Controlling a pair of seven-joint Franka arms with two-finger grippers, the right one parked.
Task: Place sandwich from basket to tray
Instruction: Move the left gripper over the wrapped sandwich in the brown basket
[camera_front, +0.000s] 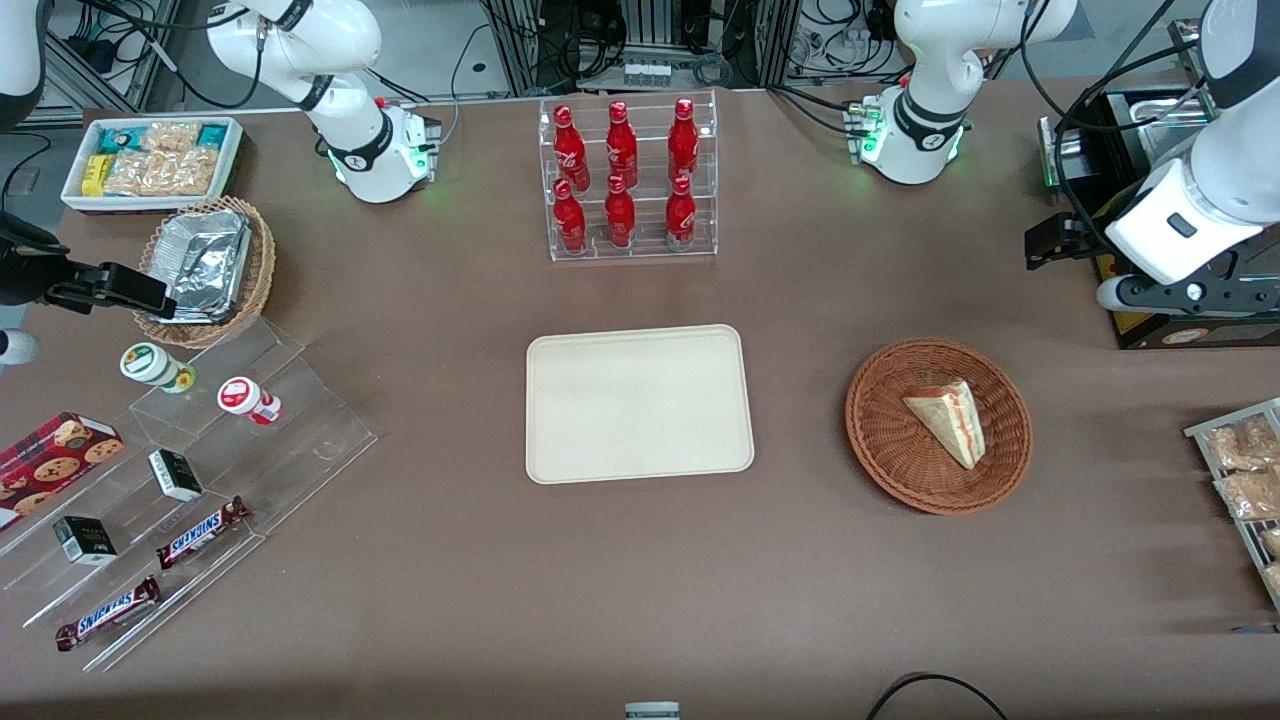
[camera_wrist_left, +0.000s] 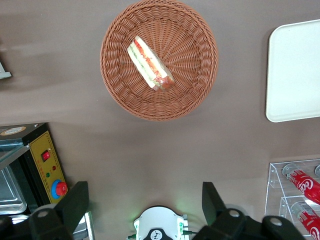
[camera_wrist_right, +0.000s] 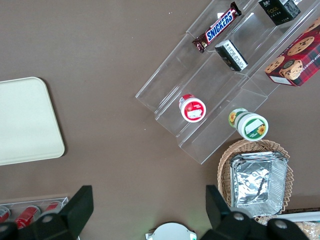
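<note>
The sandwich (camera_front: 948, 420) (camera_wrist_left: 150, 65), a pale wedge with red and green filling along its edge, lies in the round reddish-brown wicker basket (camera_front: 880, 450) (camera_wrist_left: 190, 85). The cream tray (camera_front: 640, 405) (camera_wrist_left: 295, 70) (camera_wrist_right: 25, 120) lies flat beside the basket, toward the parked arm's end, with nothing on it. My gripper (camera_front: 1055, 240) (camera_wrist_left: 145, 200) hangs high above the table, farther from the front camera than the basket and toward the working arm's end. Its fingers (camera_wrist_left: 75, 205) stand wide open with nothing between them.
A clear rack of red bottles (camera_front: 628, 180) (camera_wrist_left: 300, 185) stands farther back than the tray. A black box with a yellow panel (camera_front: 1150, 330) (camera_wrist_left: 47, 160) sits near my gripper. Snack packets (camera_front: 1245, 470) lie at the working arm's end; acrylic steps (camera_front: 200, 450) at the parked arm's.
</note>
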